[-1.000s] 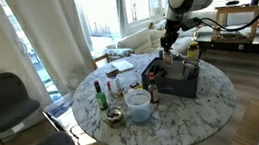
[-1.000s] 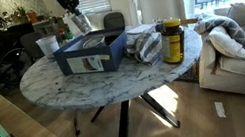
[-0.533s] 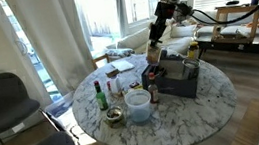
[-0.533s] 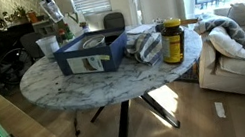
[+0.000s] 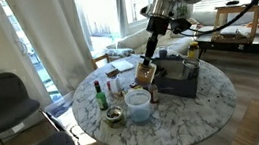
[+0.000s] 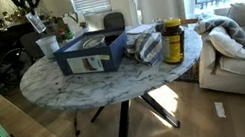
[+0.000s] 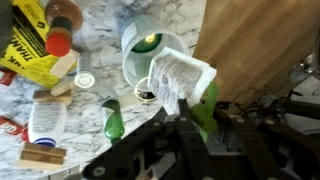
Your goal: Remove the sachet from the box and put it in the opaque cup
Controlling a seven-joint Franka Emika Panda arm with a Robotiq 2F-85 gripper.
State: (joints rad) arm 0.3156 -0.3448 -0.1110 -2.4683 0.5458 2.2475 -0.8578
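- The gripper (image 5: 150, 60) hangs above the worktop (image 5: 212, 98), and its fingers (image 7: 208, 118) are clenched on one end of the sachet (image 7: 178, 80).
- In the wrist view the sachet is a pale, crumpled packet with fine print. Its long axis runs from the pinched end away from the fingers, and its free end points towards the opaque cup (image 7: 128, 62).
- In an exterior view the sachet (image 5: 147, 74) shows tan and hangs lengthwise below the fingers, with its long axis near upright and its free end pointing down.
- The sachet is clear of the box (image 5: 178, 81) and in the air, touching nothing but the fingers. It is over the gap beside the box, on the side of the opaque cup (image 5: 138, 103).
- In an exterior view the sachet (image 6: 36, 23) hangs over the opaque cup (image 6: 48, 46) with open air between them. The box (image 6: 90, 56) sits just beside the cup.
- The cup stands upright with its mouth open, and in the wrist view the packet's free end overlaps its rim.
- A green bottle (image 5: 99, 95) stands apart from the cup, farther from the box.
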